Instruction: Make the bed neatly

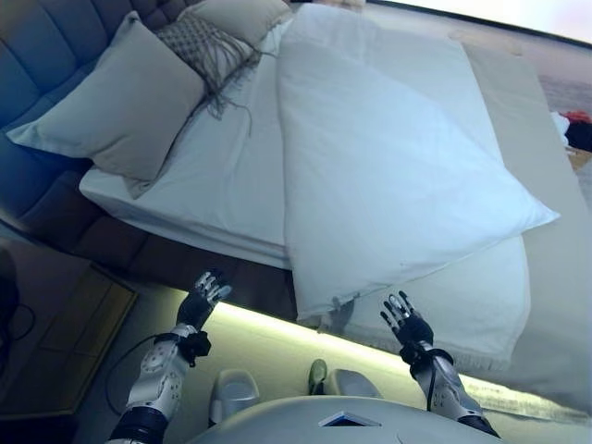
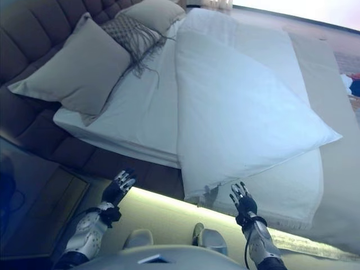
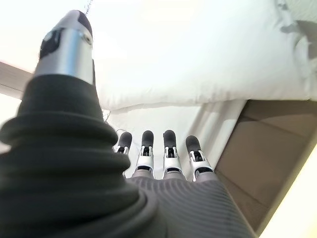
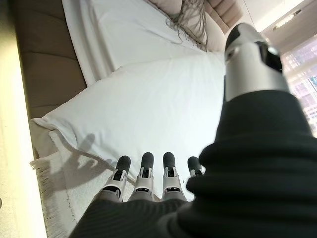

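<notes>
A white duvet (image 1: 388,166) lies folded back at an angle on the bed, with its near corner (image 1: 319,305) hanging over the bed's side. The white sheet (image 1: 231,157) beside it is bare. Two beige pillows (image 1: 120,102) and a fringed grey cushion (image 1: 208,46) rest against the headboard. My left hand (image 1: 202,301) is held open in front of the bed's side, touching nothing. To the right, my right hand (image 1: 407,324) is open too, just below the duvet's hanging edge and the beige fringed throw (image 1: 481,305).
A dark padded headboard (image 1: 37,55) runs along the left. A dark bedside cabinet (image 1: 55,324) stands at the lower left. A lit strip runs under the bed frame (image 1: 268,324). Red and dark items (image 1: 578,129) lie on the floor at the far right.
</notes>
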You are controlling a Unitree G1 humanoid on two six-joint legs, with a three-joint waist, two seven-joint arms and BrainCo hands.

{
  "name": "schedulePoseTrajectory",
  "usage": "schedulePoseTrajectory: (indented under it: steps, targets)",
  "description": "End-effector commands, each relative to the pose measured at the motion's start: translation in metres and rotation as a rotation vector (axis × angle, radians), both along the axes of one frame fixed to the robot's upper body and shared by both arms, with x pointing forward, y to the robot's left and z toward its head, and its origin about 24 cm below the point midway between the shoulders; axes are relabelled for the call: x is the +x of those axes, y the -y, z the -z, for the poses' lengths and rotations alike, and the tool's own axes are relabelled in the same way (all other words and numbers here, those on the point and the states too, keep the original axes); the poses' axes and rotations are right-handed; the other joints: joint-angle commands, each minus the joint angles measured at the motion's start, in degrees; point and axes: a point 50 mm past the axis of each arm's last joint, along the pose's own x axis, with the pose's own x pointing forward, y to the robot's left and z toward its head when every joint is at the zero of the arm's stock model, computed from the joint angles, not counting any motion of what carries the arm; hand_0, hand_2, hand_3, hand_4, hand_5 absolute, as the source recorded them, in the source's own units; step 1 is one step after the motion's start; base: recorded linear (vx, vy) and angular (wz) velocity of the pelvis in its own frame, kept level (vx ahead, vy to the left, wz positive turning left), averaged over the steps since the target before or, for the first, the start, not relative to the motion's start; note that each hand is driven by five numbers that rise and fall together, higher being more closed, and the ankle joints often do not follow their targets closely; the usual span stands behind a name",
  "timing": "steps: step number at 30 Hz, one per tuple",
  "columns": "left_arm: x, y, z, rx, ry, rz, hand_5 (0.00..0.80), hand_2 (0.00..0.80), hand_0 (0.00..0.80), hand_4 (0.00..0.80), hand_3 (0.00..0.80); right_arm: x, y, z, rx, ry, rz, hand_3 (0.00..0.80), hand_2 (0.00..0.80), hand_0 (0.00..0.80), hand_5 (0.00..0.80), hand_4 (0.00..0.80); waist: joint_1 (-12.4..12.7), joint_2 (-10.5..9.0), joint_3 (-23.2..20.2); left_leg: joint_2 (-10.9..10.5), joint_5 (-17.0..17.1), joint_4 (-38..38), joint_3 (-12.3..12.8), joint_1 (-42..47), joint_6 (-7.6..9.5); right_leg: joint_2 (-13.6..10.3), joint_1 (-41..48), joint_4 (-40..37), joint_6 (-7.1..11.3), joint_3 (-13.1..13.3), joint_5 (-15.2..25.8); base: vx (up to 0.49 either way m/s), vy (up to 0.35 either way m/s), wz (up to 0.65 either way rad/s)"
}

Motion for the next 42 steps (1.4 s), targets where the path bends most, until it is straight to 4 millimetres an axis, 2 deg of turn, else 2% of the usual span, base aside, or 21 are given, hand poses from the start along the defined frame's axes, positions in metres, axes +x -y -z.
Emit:
schedulePoseTrajectory:
  steps: [1,5,8,12,15,18,20,21,23,26,29,30,33,35,37,38,39,40,42]
  targets:
    - [0.014,-0.005,-0.023,0.015,0.134,0.022,0.000,0.000,0.000,0.000,0.000,0.010,0.003,-0.017,0.006,0.107,0.024,0.000,0.000,0.000,0.000,0.000,-0.44,2.39,0.66,1.52,8.69,-8.29,1.87,1.43,-3.21,2.03,4.09,-1.74,3.53,0.37,-0.07,0.192,0.046,0.09]
    - [0.013,-0.003,-0.021,0.011,0.130,0.012,0.000,0.000,0.000,0.000,0.000,0.002,0.005,-0.020,0.009,0.119,0.021,0.000,0.000,0.000,0.000,0.000,0.94,4.29,1.23,1.21,12.91,-21.80,-0.75,-2.13,-5.26,2.34,7.59,-2.07,4.48,1.40,-2.52,0.240,0.062,0.10]
    - [0.007,-0.001,-0.019,0.002,0.124,0.016,0.000,0.000,0.000,0.000,0.000,-0.001,0.006,-0.017,0.009,0.114,0.030,0.000,0.000,0.000,0.000,0.000,2.53,5.52,1.41,0.90,15.18,-27.88,-2.72,-4.10,-5.56,2.57,9.69,-0.97,4.25,2.07,-4.86,0.326,0.079,-0.08]
    - [-0.004,-0.004,-0.015,0.006,0.097,0.030,0.000,0.000,0.000,0.000,0.000,-0.006,0.005,-0.013,0.017,0.109,0.037,0.000,0.000,0.000,0.000,0.000,4.28,6.36,0.95,-0.07,13.72,-28.84,-3.18,-7.33,-5.49,1.99,12.51,0.86,4.29,1.92,-7.98,0.345,0.078,0.02]
    - [-0.006,-0.008,-0.014,0.011,0.080,0.032,0.000,0.000,0.000,0.000,0.000,-0.006,0.001,-0.011,0.021,0.101,0.034,0.000,0.000,0.000,0.000,0.000,5.23,6.52,0.48,-1.30,12.23,-28.64,-3.60,-6.54,-4.76,0.74,14.33,1.90,5.07,1.97,-9.54,0.394,0.149,-0.59]
    - [-0.003,-0.011,-0.013,0.025,0.068,0.033,0.000,0.000,0.000,0.000,0.000,-0.006,-0.007,-0.008,0.030,0.087,0.047,0.000,0.000,0.000,0.000,0.000,5.74,6.46,-0.17,-2.82,10.58,-27.89,-3.93,-5.27,-3.50,-2.15,14.65,4.22,6.93,1.04,-10.03,0.410,0.247,-0.41]
    - [0.003,-0.012,-0.016,0.041,0.074,0.055,0.000,0.000,0.000,0.000,0.000,-0.007,-0.012,-0.008,0.053,0.077,0.067,0.000,0.000,0.000,0.000,0.000,5.96,5.44,-0.79,-5.54,8.84,-24.96,-3.96,-5.53,-1.36,-5.77,14.65,6.83,9.20,0.85,-5.55,0.373,0.272,-0.10]
    - [0.005,-0.011,-0.018,0.041,0.084,0.064,0.000,0.000,0.000,0.000,0.000,-0.008,-0.015,-0.008,0.057,0.080,0.061,0.000,0.000,0.000,0.000,0.000,6.12,5.15,-1.14,-6.45,8.27,-24.34,-4.01,-5.54,-0.60,-7.07,14.15,7.84,9.69,0.68,-3.52,0.326,0.262,-0.07]
    - [0.008,-0.010,-0.021,0.044,0.092,0.064,0.000,0.000,0.000,0.000,0.000,-0.009,-0.022,-0.009,0.050,0.087,0.033,0.000,0.000,0.000,0.000,0.000,6.31,5.17,-1.81,-8.68,6.78,-23.33,-4.17,-4.95,1.29,-9.58,13.32,11.49,9.64,0.75,-0.66,0.353,0.302,-0.07]
    - [0.011,-0.012,-0.021,0.067,0.090,0.049,0.000,0.000,0.000,0.000,0.000,-0.007,-0.030,-0.010,0.049,0.091,0.013,0.000,0.000,0.000,0.000,0.000,6.26,5.31,-2.70,-11.18,5.18,-22.01,-4.03,-4.96,3.36,-11.84,12.79,16.45,9.23,1.48,2.32,0.309,0.275,-0.20]
    - [0.017,-0.009,-0.019,0.082,0.094,0.055,0.000,0.000,0.000,0.000,0.000,-0.006,-0.031,-0.011,0.040,0.104,0.016,0.000,0.000,0.000,0.000,0.000,5.78,5.36,-2.96,-14.25,3.51,-21.15,-4.64,-3.94,5.79,-13.62,10.07,27.89,9.47,3.07,6.15,0.261,0.291,-0.01]
    - [0.017,-0.009,-0.019,0.086,0.090,0.058,0.000,0.000,0.000,0.000,0.000,-0.006,-0.029,-0.012,0.038,0.106,0.027,0.000,0.000,0.000,0.000,0.000,5.63,5.81,-2.85,-15.19,2.84,-20.80,-5.58,-3.03,6.53,-14.02,7.30,33.80,9.29,3.85,7.33,0.213,0.246,0.09]
    - [0.015,-0.011,-0.017,0.090,0.078,0.046,0.000,0.000,0.000,0.000,0.000,-0.006,-0.028,-0.013,0.033,0.101,0.033,0.000,0.000,0.000,0.000,0.000,5.16,6.42,-2.36,-15.81,1.75,-19.98,-5.79,-1.19,7.17,-14.34,3.00,37.61,8.27,3.97,7.78,0.197,0.167,0.14]
    - [0.013,-0.011,-0.018,0.082,0.082,0.026,0.000,0.000,0.000,0.000,0.000,-0.006,-0.028,-0.012,0.034,0.103,0.026,0.000,0.000,0.000,0.000,0.000,4.54,6.87,-1.66,-15.15,0.97,-19.81,-4.64,0.51,6.85,-12.44,0.15,31.85,6.97,2.36,5.50,0.198,-0.001,0.03]
    - [0.015,-0.009,-0.022,0.076,0.097,0.019,0.000,0.000,0.000,0.000,0.000,-0.005,-0.023,-0.010,0.037,0.108,0.031,0.000,0.000,0.000,0.000,0.000,3.44,6.66,-0.61,-14.49,-0.33,-20.06,-3.77,2.67,6.01,-9.86,-3.18,19.54,6.53,1.15,4.41,0.188,-0.115,-0.32]
    - [0.016,-0.009,-0.023,0.073,0.104,0.014,0.000,0.000,0.000,0.000,0.000,-0.004,-0.020,-0.010,0.040,0.110,0.034,0.000,0.000,0.000,0.000,0.000,2.80,6.14,0.00,-14.29,-1.50,-20.16,-3.36,3.94,5.65,-9.07,-4.37,13.28,6.98,1.06,5.19,0.164,-0.106,-0.51]
    - [0.017,-0.009,-0.023,0.072,0.107,0.012,0.000,0.000,0.000,0.000,0.000,-0.003,-0.018,-0.009,0.042,0.112,0.033,0.000,0.000,0.000,0.000,0.000,2.58,6.09,0.10,-14.09,-1.85,-20.22,-3.25,4.21,5.54,-8.71,-4.66,11.35,7.12,1.01,5.83,0.200,-0.128,-0.38]
    - [0.018,-0.008,-0.025,0.073,0.115,0.010,0.000,0.000,0.000,0.000,0.000,0.001,-0.015,-0.009,0.048,0.118,0.033,0.000,0.000,0.000,0.000,0.000,2.06,4.91,0.43,-14.32,-3.82,-20.30,-2.41,5.52,5.26,-8.56,-5.97,4.72,8.33,0.75,7.68,0.207,-0.113,-0.06]
    - [0.018,-0.009,-0.027,0.070,0.121,0.001,0.000,0.000,0.000,0.000,0.000,0.007,-0.014,-0.009,0.054,0.120,0.033,0.000,0.000,0.000,0.000,0.000,2.00,3.74,0.83,-14.44,-6.20,-20.70,-1.77,7.49,5.01,-8.74,-6.42,-1.86,10.18,0.48,11.36,0.260,-0.122,0.01]
